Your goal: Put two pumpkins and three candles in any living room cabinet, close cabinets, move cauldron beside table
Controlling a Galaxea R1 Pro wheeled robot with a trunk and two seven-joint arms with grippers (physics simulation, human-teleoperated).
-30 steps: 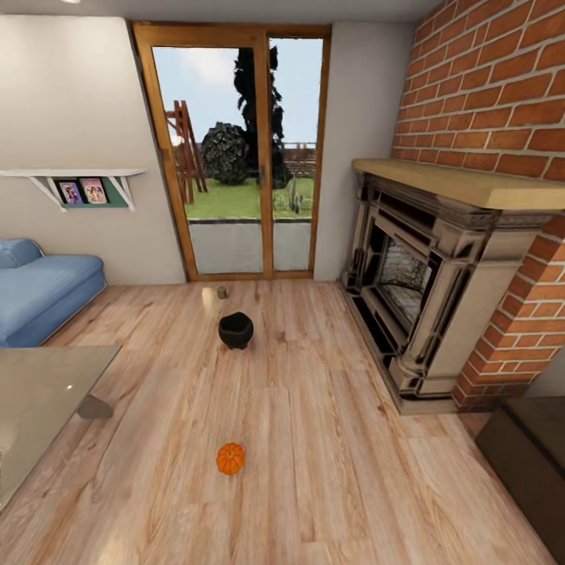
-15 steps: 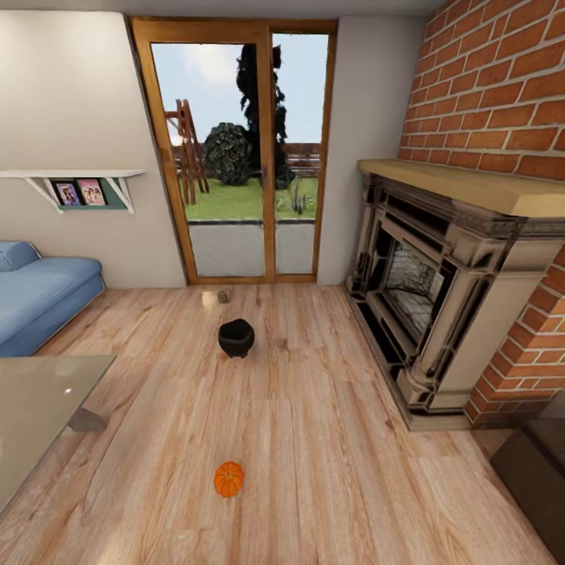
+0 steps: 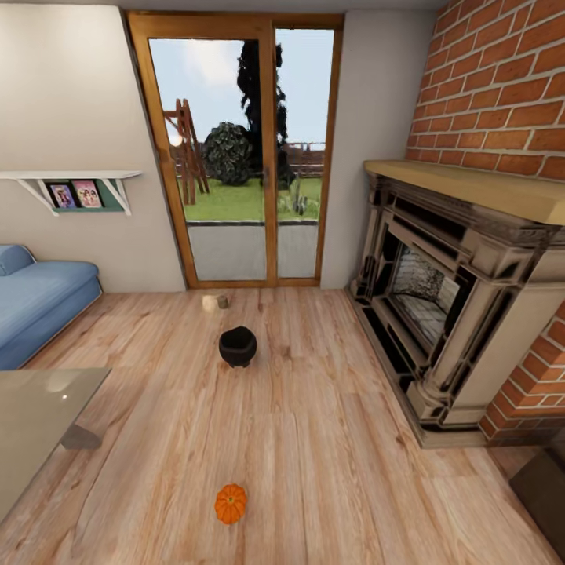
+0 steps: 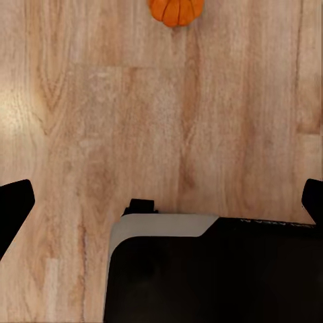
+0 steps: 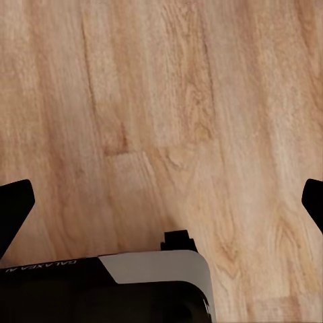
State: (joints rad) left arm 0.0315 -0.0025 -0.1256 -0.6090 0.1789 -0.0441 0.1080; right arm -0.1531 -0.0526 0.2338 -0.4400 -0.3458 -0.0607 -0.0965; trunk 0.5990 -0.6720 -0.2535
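Table (image 3: 31, 416) at the left has slid outward and the pumpkin (image 3: 230, 503) lower in the head view, so the camera has advanced toward it. Left fingers (image 4: 13, 208) spread wide and empty, pumpkin ahead beyond their tips; right fingers (image 5: 13, 205) equally wide, empty over bare floor (image 5: 161, 121). Cauldron (image 3: 237, 346) and two candles (image 3: 209, 303) lie further on

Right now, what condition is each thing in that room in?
pumpkin: upright on the floor, untouched
cauldron: upright on the floor, mouth open
two candles: on the floor by the glass door
glass door: shut
left gripper: open, empty
right gripper: open, empty
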